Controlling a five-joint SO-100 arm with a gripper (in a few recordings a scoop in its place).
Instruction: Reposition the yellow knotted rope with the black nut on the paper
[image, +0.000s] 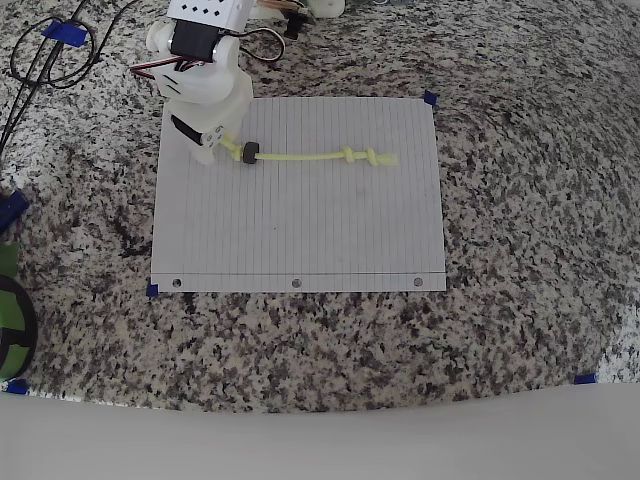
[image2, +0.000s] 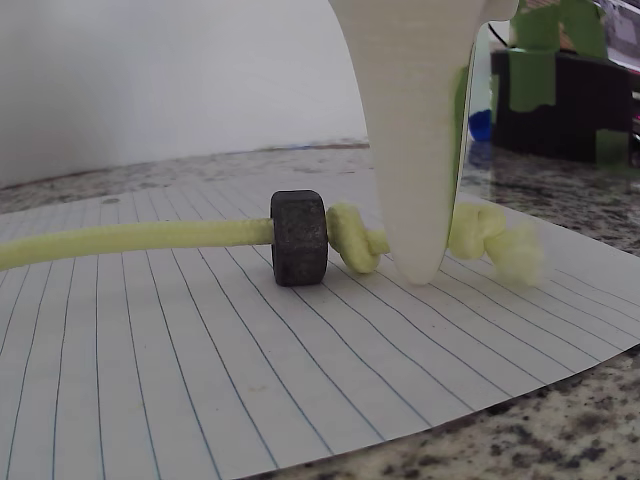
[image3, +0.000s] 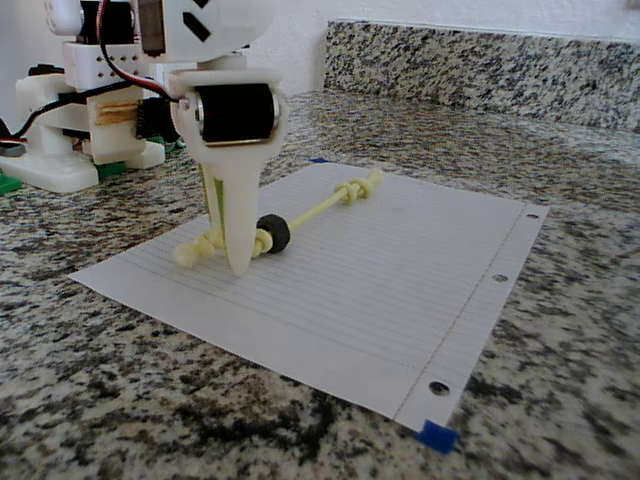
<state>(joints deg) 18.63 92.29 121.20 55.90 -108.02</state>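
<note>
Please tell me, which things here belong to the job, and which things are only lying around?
For the job:
- yellow rope
- black nut on the rope
- paper
- pincer, its tip down at the rope's end by the nut

Just lying about:
- black cables
- blue tape pieces
- green block

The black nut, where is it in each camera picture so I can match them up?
Overhead view: black nut at the paper's upper left, right of the gripper.
Wrist view: centre, left of the white finger.
Fixed view: left of centre.
Shared landmark: yellow knotted rope through it.
</note>
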